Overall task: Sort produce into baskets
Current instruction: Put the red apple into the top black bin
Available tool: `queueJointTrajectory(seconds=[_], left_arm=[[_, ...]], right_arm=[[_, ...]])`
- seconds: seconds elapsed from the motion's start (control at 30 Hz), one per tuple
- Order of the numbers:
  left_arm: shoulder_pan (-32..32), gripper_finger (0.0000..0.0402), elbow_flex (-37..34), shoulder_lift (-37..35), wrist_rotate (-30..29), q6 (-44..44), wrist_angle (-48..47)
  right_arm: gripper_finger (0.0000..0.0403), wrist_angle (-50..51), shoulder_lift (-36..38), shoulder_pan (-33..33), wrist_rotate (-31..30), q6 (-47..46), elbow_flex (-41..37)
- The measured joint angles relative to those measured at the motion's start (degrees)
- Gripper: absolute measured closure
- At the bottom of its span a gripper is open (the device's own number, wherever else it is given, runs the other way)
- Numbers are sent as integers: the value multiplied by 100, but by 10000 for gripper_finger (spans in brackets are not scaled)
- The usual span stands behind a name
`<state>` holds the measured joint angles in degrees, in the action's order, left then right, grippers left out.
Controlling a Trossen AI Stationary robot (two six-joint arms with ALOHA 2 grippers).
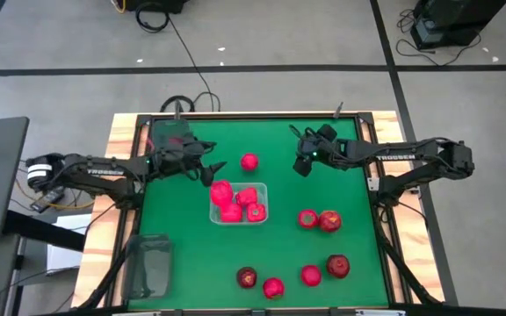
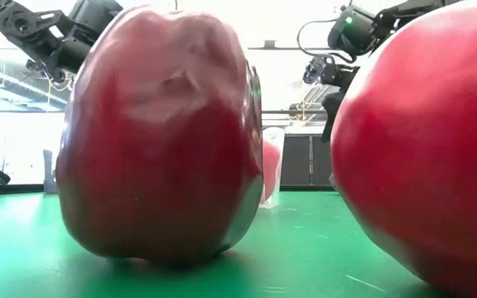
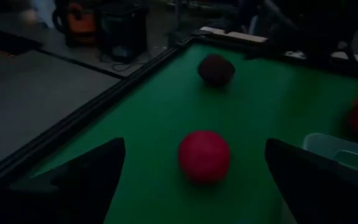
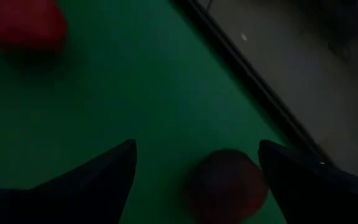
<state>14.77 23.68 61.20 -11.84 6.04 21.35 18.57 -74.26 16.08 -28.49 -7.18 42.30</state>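
Note:
A clear basket (image 1: pixel 238 204) near the table's middle holds several bright red peppers. A round red fruit (image 1: pixel 249 161) lies on the green mat just beyond the basket, and it also shows in the left wrist view (image 3: pixel 204 155). My left gripper (image 1: pixel 219 167) is open, left of that fruit, with its fingers (image 3: pixel 98 168) wide on either side and apart from it. My right gripper (image 1: pixel 302 165) is open over a dark maroon apple (image 4: pixel 225 183) near the far edge. The apple also shows in the left wrist view (image 3: pixel 216 70).
One smoky grey basket (image 1: pixel 152 263) stands at the near left and another (image 1: pixel 172 133) at the far left corner. Two red fruits (image 1: pixel 319 219) lie right of the clear basket. Several red and maroon ones (image 1: pixel 273 287) lie along the near edge, two of them looming close in the low view (image 2: pixel 164 132).

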Motion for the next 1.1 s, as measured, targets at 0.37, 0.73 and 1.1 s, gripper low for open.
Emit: queueJointTrajectory(seconds=[0.37,0.73,1.1], left_arm=[[-94,8,0,637,5,91,615],[-92,8,0,637,-21,170,894],[-92,8,0,637,-161,170,1017]], right_arm=[[56,331,0,982,1548,-231,0],[56,416,-62,1506,2050,-230,0],[56,22,-153,1520,2070,344,0]])
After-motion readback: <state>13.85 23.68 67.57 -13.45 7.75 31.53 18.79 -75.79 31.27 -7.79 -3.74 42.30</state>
